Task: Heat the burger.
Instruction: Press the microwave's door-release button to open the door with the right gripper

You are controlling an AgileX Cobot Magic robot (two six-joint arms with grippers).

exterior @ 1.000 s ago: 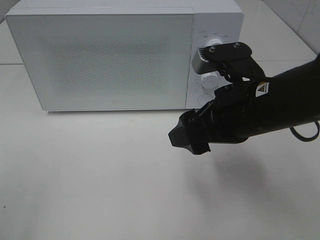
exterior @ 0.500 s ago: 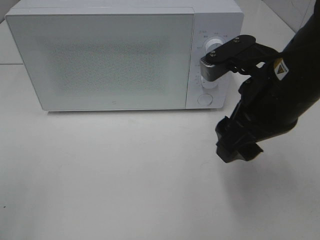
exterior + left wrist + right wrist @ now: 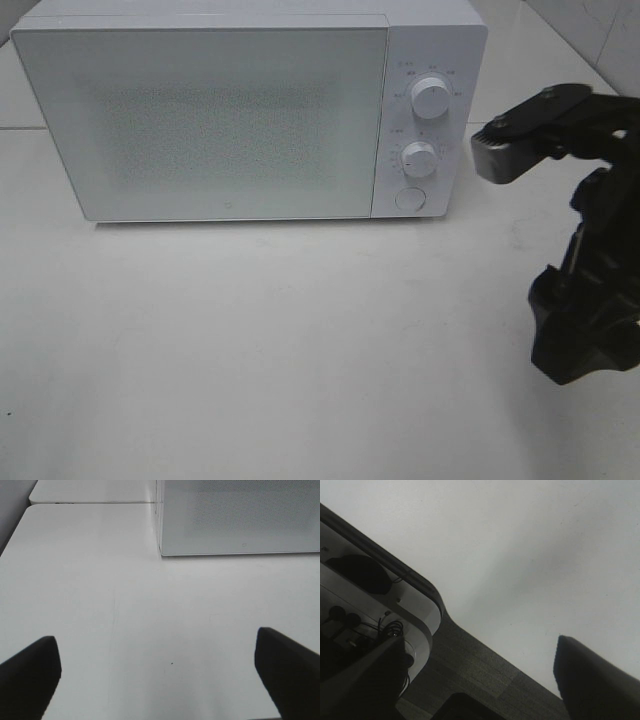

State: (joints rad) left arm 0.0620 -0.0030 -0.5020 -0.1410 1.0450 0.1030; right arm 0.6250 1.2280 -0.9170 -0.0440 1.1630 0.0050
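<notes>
Your right arm has swung away from the microwave's control panel since a second ago. Then it covered the knobs; now it sits at the right edge of the high view, well apart from the microwave, with both knobs uncovered.

The upper knob, the lower knob and the round button below them are all in plain sight. The door is shut flush, and its speckled pale front lets nothing show through. You cannot see the burger in any view, so where it lies cannot be told.

Your right gripper is released — in its wrist view the two dark fingers stand wide apart with nothing between them.

Your left gripper is likewise spread wide and empty, hanging over bare white table in front of the microwave's lower front corner — near it, not touching. It does not appear in the high view.
</notes>
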